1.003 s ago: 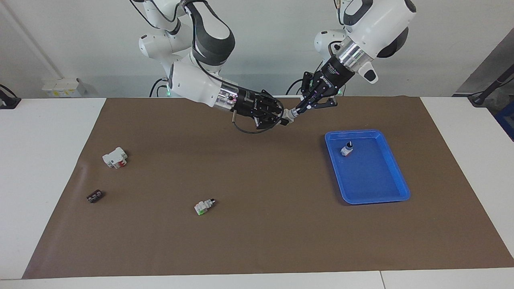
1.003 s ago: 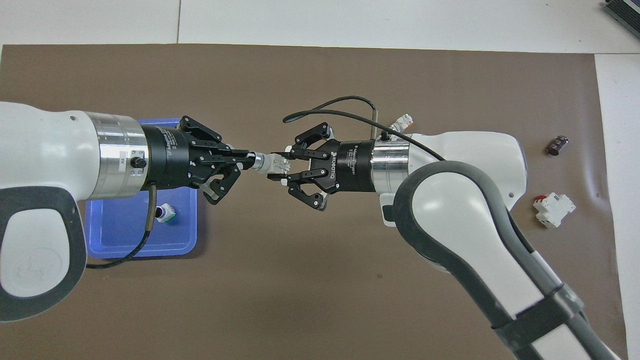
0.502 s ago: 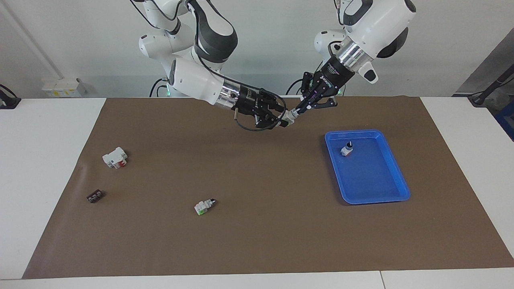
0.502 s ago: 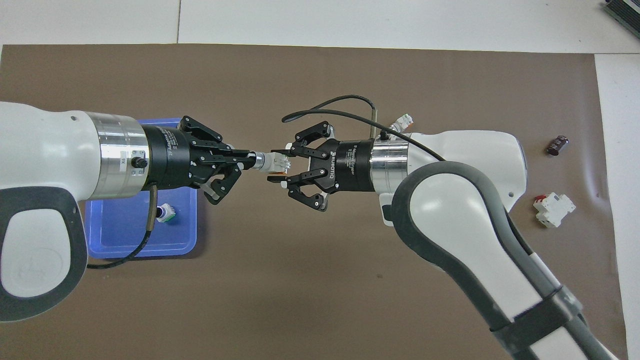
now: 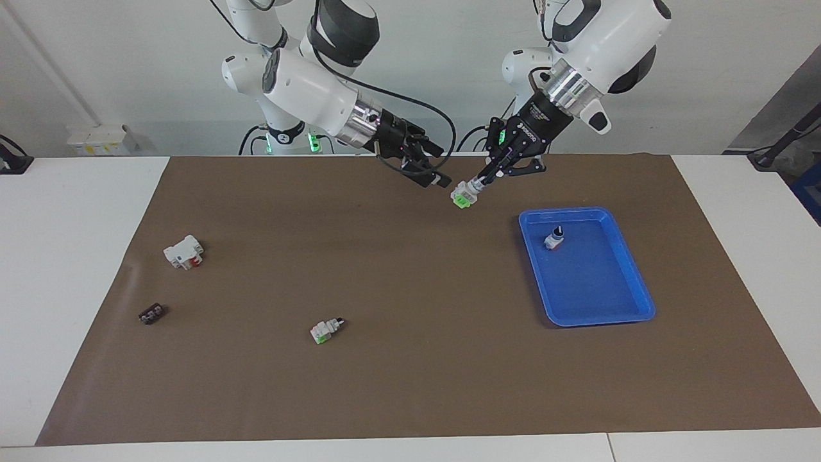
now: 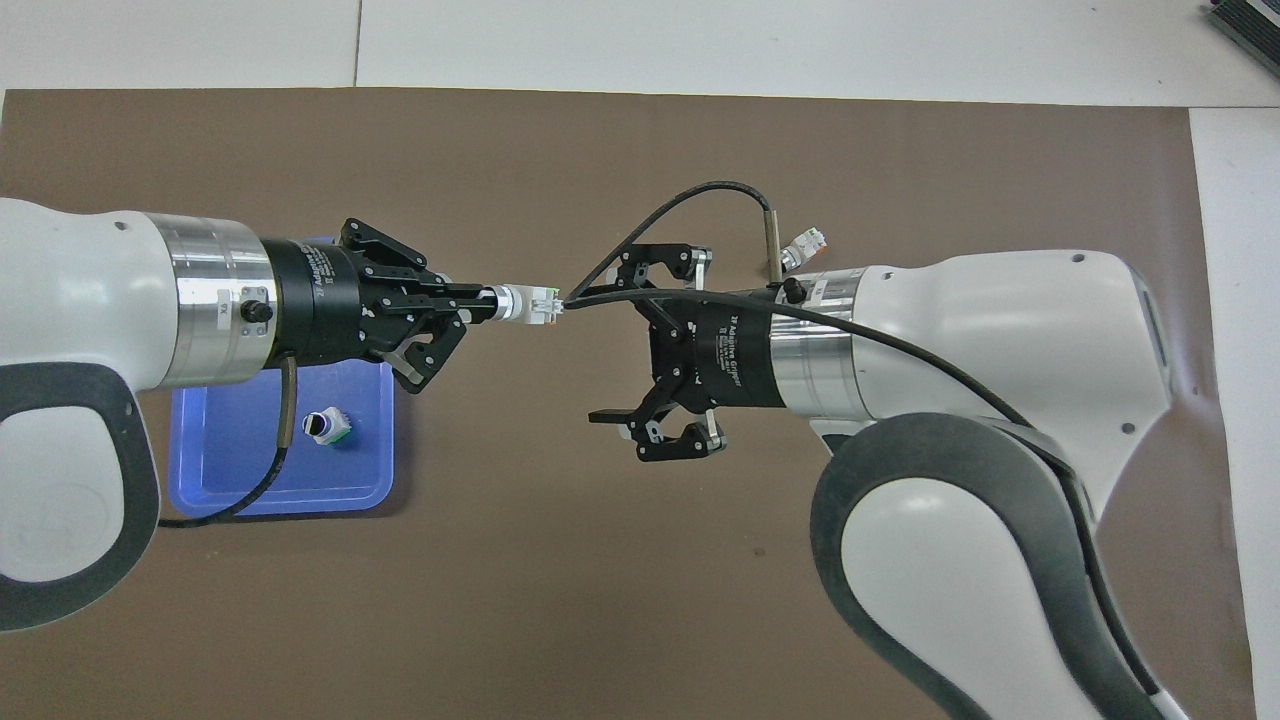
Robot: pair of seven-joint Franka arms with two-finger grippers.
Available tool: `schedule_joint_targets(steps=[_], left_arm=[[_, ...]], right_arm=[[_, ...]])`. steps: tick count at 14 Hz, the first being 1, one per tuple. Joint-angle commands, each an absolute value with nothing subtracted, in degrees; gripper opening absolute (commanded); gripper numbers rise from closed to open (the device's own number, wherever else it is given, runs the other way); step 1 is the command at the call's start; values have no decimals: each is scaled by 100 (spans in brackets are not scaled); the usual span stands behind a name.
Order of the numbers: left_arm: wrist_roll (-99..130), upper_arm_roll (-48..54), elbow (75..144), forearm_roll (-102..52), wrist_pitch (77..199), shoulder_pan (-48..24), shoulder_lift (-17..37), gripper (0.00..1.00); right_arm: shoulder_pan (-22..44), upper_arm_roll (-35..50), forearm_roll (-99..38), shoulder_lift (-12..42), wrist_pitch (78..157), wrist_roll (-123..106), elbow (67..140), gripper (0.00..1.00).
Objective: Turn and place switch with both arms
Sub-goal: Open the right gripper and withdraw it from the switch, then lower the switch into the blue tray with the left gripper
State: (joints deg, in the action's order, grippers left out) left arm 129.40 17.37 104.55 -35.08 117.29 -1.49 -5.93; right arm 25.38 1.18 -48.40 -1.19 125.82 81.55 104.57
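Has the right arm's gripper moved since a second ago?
Yes. The right gripper has let go of the switch, opened, and drawn back away from the blue tray.

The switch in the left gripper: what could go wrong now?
1. The left gripper pinches the switch only at its knob end, up over the brown mat; it might slip.
2. The blue tray already holds another switch; placing could knock it.
3. The open right gripper hangs close by and could bump it.
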Motion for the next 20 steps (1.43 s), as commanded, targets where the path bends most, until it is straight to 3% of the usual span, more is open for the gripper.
schedule_joint_targets(steps=[1,4,10,14,16,20], left_arm=[[12736,1749,10651,-3454,11769,-9,-676,0],[12158,1732,11072,-3445,11856,158,-861,0],[10392,1723,12338,-3041,12366,588,-1388,0],[8732,1723,12858,-2761,12498,1045,-1564,0],[8229,1723,12981,-2733,12655,1335,-1530,0],[7156,1723,13551,-2471,13550,1634,-1459,0]], right_arm=[[2400,123,-3810,-404,12480,7744,10538,100],[2163,114,-2395,-439,12254,6790,10521,100],[951,114,-1014,-448,11322,3143,10451,100],[309,123,-72,-80,9813,1840,9259,100],[194,114,-18,-53,9283,1644,8896,100],[237,97,44,-219,9157,1687,9201,100]])
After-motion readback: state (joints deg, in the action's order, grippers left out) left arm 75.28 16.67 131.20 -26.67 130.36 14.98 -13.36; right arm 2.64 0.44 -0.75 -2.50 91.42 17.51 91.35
